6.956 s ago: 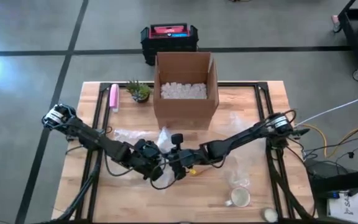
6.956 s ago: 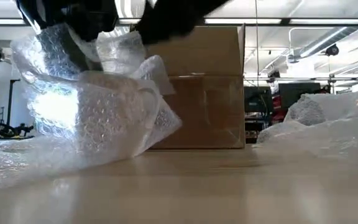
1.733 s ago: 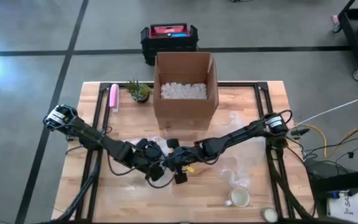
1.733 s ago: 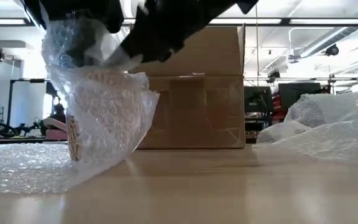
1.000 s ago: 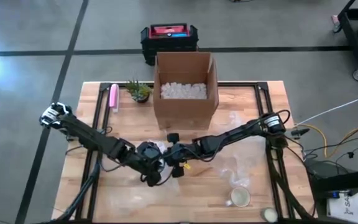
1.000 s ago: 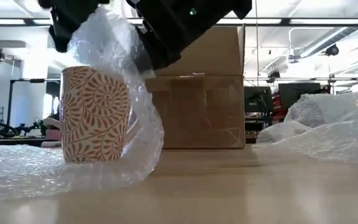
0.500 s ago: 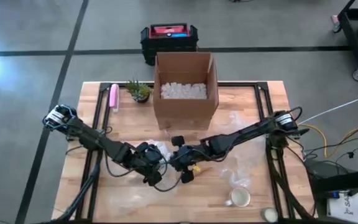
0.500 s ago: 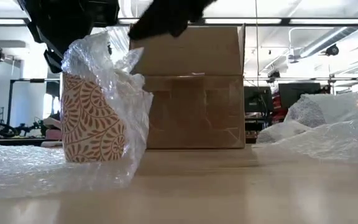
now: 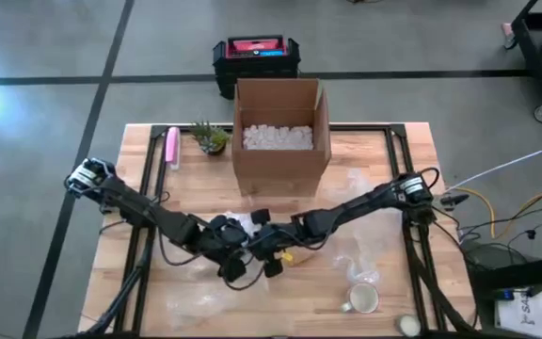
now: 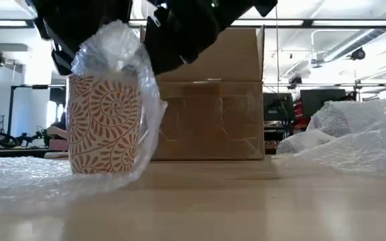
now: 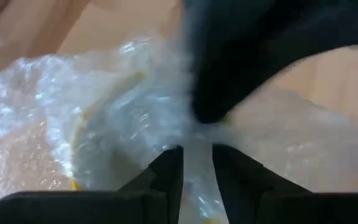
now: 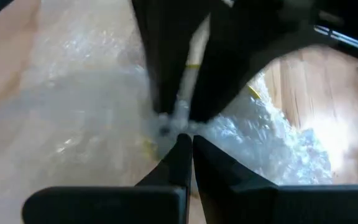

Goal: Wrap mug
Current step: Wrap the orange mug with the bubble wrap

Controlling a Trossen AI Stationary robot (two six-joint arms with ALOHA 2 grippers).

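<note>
The mug (image 10: pixel 104 127), white with an orange leaf pattern, stands upright on its base on a sheet of bubble wrap (image 10: pixel 19 175) at the table's middle. One flap of that wrap (image 10: pixel 116 47) is drawn up over the mug's mouth and down its right side. My left gripper (image 9: pixel 234 256) and my right gripper (image 9: pixel 265 249) meet just above the mug, each shut on the wrap. In the high view the arms hide the mug. My left gripper pinches bunched bubble wrap (image 11: pixel 196 154) between its two fingers (image 11: pixel 168 169), above the mug's mouth. The wrap spreads down from there over the mug; how many layers, I cannot tell. My right gripper has a gathered twist of the wrap (image 12: pixel 178 123) between its fingertips (image 12: pixel 180 152), right next to my left gripper. It comes from the table's right side, slanting down. The wrap fans out below the pinch over the mug.
An open cardboard box (image 9: pixel 280 132) with white filler stands at the far middle, a small plant (image 9: pixel 211 137) and a pink object (image 9: pixel 172 147) to its left. More bubble wrap (image 9: pixel 360 254) lies at the right, a white mug (image 9: pixel 360 299) near the front right.
The wrap that hung down the mug's front has been drawn away, leaving it bare. My right gripper moved a little to the right and came back beside my left gripper. The mug has stayed upright on the table.
</note>
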